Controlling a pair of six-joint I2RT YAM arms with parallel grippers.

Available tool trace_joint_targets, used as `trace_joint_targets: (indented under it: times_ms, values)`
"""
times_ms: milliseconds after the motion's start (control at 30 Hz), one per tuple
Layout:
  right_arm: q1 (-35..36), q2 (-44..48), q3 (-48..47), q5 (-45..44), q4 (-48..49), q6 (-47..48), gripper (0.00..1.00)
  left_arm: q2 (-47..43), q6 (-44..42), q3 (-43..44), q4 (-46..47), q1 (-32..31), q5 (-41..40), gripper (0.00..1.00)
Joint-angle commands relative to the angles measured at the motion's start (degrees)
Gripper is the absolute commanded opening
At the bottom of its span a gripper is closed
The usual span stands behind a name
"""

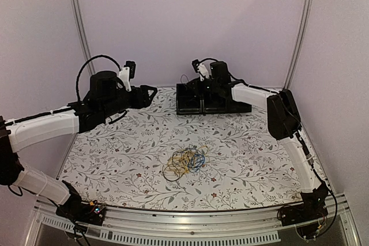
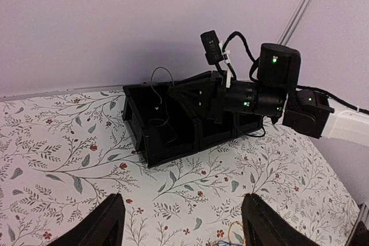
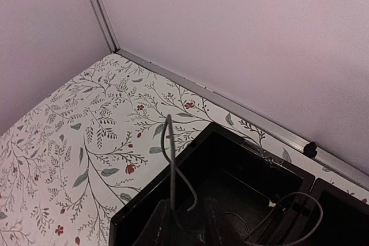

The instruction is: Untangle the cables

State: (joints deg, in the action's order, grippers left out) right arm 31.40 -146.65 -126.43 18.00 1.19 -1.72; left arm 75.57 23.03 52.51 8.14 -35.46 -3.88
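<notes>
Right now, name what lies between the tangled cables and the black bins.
Top external view: only bare floral tablecloth separates thin coloured cables from black plastic bins.

1. Left arm [image 1: 43, 128]: white shells, black joints, with a black cable [image 1: 86, 61] arcing over its far end, well beyond the aluminium rail [image 1: 184, 223].
2. Right arm [image 1: 302, 154]: white links and a black elbow block, with a black base at the rail.
3. Its wrist carries small green lights [image 2: 274, 60].
4. Left gripper [image 2: 183, 197]: black wedge-shaped fingers.

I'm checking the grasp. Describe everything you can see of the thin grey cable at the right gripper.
The grey cable is thin, bare-looking wire. It rises upright from the near-shut right gripper, which seems to pinch it, bends over in a narrow arch and drops into the black bin, where another grey loop lies.
</notes>
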Motion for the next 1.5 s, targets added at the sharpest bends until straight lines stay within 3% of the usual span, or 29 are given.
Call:
trace_joint_targets:
  times_ms: [0, 133, 467, 767, 1067, 1233, 1467]
  values:
    - [0.07, -1.80, 1.00, -2.88, -0.55, 1.43, 0.31, 0.28, 0.09, -0.13, 0.82, 0.81, 0.10, 0.71]
    - [0.34, -1.04, 1.68, -2.90, -1.18, 4.58, 0.42, -0.11, 0.04, -0.13, 0.82, 0.83, 0.20, 0.71]
    - [0.42, 6.44, 5.81, -3.26, -5.18, 9.59, 0.57, -0.64, 0.48, -0.13, 0.90, 0.97, 0.95, 0.71]
    - [3.12, 12.16, 8.71, -14.14, -14.65, 33.66, 0.71, -1.04, 0.95, -0.30, 1.09, 1.00, 1.46, 0.71]
    - [4.36, 12.16, 7.05, -26.17, -21.83, 46.25, 0.81, -0.80, 1.45, -0.34, 1.26, 0.93, 2.15, 0.71]
    - [4.37, 14.76, 11.70, -26.02, -20.27, 45.23, 0.81, -0.36, 1.76, -0.41, 1.35, 1.00, 2.47, 0.71]
    - [4.28, 26.95, 20.65, -16.90, -20.87, 36.16, 0.82, 0.99, 1.71, -0.34, 1.50, 0.96, 3.29, 0.71]
